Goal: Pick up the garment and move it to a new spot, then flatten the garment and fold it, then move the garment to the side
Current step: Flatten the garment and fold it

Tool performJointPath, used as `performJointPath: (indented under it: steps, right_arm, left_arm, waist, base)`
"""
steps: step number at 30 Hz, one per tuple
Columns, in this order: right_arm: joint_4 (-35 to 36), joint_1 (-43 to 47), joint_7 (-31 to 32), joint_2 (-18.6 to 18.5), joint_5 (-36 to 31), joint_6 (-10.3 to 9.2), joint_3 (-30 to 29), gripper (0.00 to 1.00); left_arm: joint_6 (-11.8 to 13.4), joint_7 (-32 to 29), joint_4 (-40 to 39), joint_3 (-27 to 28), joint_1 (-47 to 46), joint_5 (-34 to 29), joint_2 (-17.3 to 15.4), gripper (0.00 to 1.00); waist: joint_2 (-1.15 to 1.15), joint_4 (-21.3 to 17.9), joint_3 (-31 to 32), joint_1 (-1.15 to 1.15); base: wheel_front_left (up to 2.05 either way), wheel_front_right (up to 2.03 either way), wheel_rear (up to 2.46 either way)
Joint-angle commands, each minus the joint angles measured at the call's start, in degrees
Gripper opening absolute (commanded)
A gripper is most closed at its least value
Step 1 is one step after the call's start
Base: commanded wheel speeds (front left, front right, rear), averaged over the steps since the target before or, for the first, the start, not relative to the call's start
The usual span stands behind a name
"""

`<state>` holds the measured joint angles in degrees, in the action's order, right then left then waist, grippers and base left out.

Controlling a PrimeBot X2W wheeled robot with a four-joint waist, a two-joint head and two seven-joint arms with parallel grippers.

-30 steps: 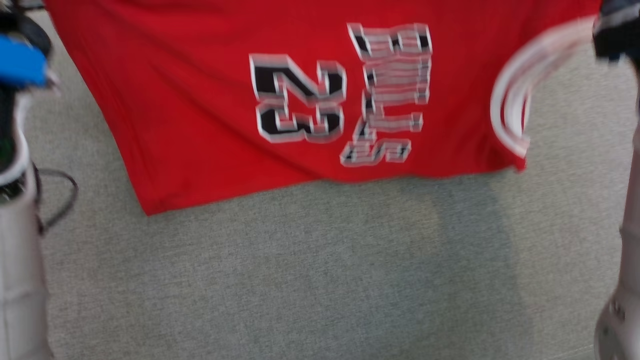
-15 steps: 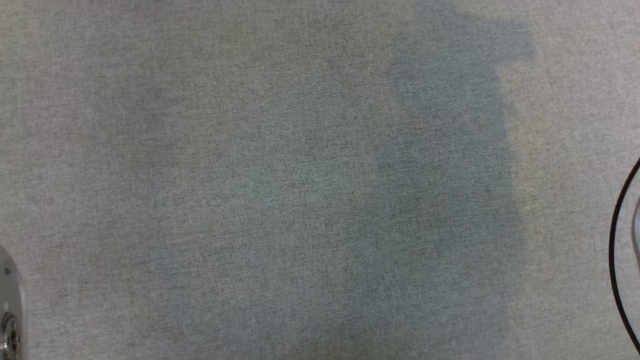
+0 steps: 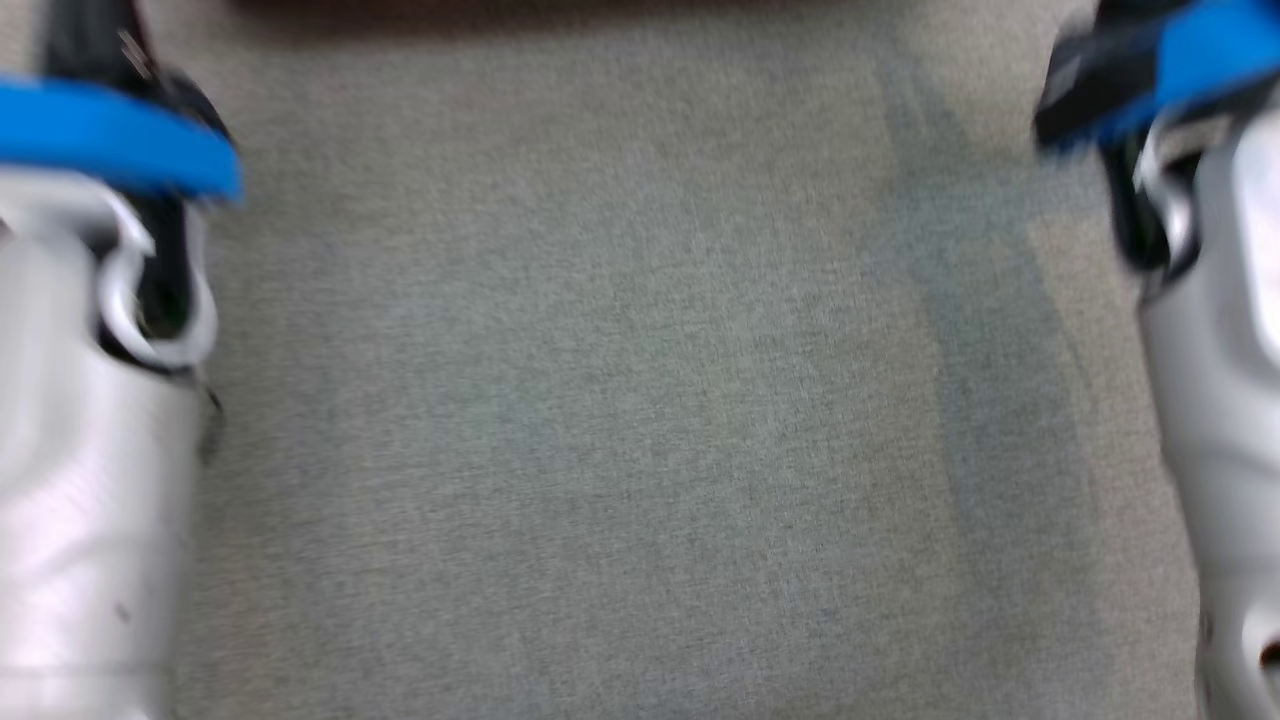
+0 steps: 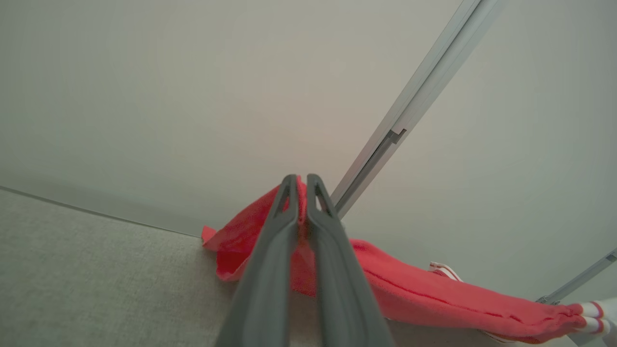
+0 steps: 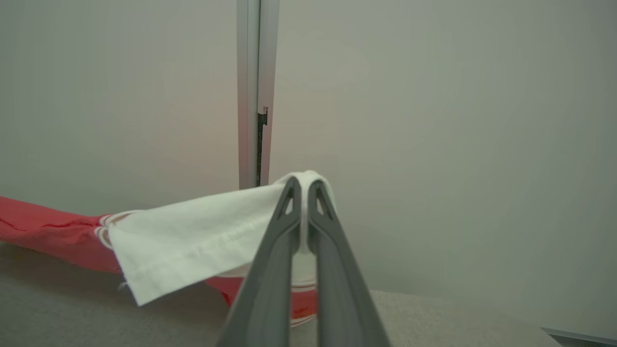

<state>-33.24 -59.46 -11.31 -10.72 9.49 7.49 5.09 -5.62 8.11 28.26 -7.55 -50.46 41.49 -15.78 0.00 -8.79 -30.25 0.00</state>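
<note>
Garment (image 4: 434, 294) cloth is clamped at two places. In the left wrist view the left gripper (image 4: 299, 179) rises from the bottom centre. Its two dark fingers are pressed together on a red fold that pokes out between the tips at mid-frame. From there the red cloth runs down to the lower right corner, ending in a white cuff (image 4: 590, 311) with red stripes. Below it, at the lower left, lies the grey surface (image 4: 96, 279); whether the cloth touches it I cannot tell. Behind is a pale wall (image 4: 144, 86), with a metal rail (image 4: 419, 91) slanting to the upper right.

In the right wrist view the right gripper (image 5: 303, 184) is likewise closed. Its tips pinch the white sleeve (image 5: 193, 236), which wraps over them at centre frame and hangs out to the left. The red body stretches beyond it to the left edge, just above the surface.

The head view is blurred. The left forearm (image 3: 90, 450) stands at the lower left and the right forearm (image 3: 1220, 400) at the right edge, each topped by a blue band (image 3: 110, 140), with the surface between them. A dark reddish strip along the top edge is too smeared to identify.
</note>
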Motion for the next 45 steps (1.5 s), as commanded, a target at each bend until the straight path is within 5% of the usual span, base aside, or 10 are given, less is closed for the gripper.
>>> performJointPath:
  steps: [1, 11, 22, 32, 38, 45]
  right_arm:
    - [1.34, 5.53, 1.54, -1.28, 2.14, 0.01, 1.07, 0.0]
    - [14.93, 32.81, 16.76, -2.6, 9.13, 0.01, -0.03, 0.0]
    - [35.46, 56.95, 35.27, 3.12, 7.8, 0.01, -7.45, 0.0]
    - [44.23, 67.21, 45.65, 6.89, 6.4, 0.01, -12.82, 0.0]
    - [48.63, 69.9, 50.28, 7.6, 7.65, 0.01, -13.25, 0.0]
    - [50.45, 62.42, 47.19, 4.96, 5.55, 0.02, -10.75, 0.0]
  left_arm:
    - [-0.33, 0.95, 0.97, -0.9, 4.33, -0.11, 0.78, 0.0]
    - [-0.24, 0.36, -0.37, -3.43, 25.6, 3.3, 4.9, 0.0]
    - [6.04, -5.32, -11.76, -5.47, 43.47, 3.85, 4.66, 0.0]
    - [14.52, -14.29, -22.63, -5.59, 56.34, 3.84, 0.72, 0.0]
    - [15.96, -17.41, -28.6, -6.69, 59.24, 4.68, 0.42, 0.0]
    - [14.88, -19.42, -31.5, -5.29, 53.31, 8.53, 2.12, 0.0]
  waist:
    - [0.0, 0.05, 2.07, 0.0]
    - [0.0, 0.83, 12.81, 0.0]
    - [0.0, 1.9, 19.15, 0.0]
    - [0.0, 2.21, 20.69, 0.0]
    - [0.0, 3.04, 20.74, 0.0]
    - [0.0, 3.26, 19.22, 0.0]
  base:
    - [0.0, 0.0, 0.0]
    - [0.0, 0.0, 0.0]
    - [0.0, 0.0, 0.0]
    - [0.0, 0.0, 0.0]
    - [0.0, 0.0, 0.0]
    - [0.0, 0.0, 0.0]
